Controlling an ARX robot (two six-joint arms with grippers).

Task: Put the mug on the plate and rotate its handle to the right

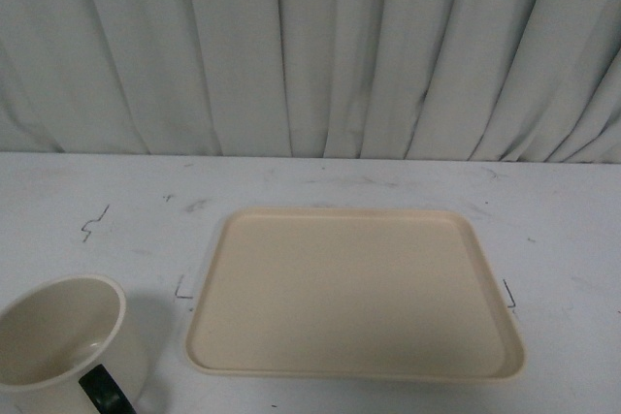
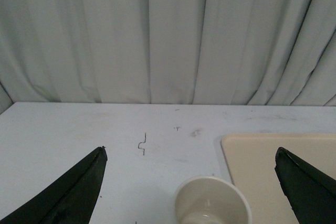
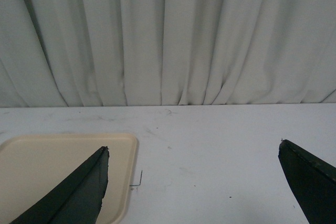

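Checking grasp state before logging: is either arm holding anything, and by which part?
Nothing is held. The left gripper and right gripper are both open, nothing between the fingers. The mug sits apart, left of the plate.

Soft, even, cool light in all three views. Faint shadow right of mug (image 1: 58,341) on surface (image 1: 97,191), thin dark line under plate (image 1: 354,288) rim. Slightly soft focus and mild grain everywhere. Curtain (image 1: 310,46) folds gently shaded. Jaws in wrist views near-black, detail lost.
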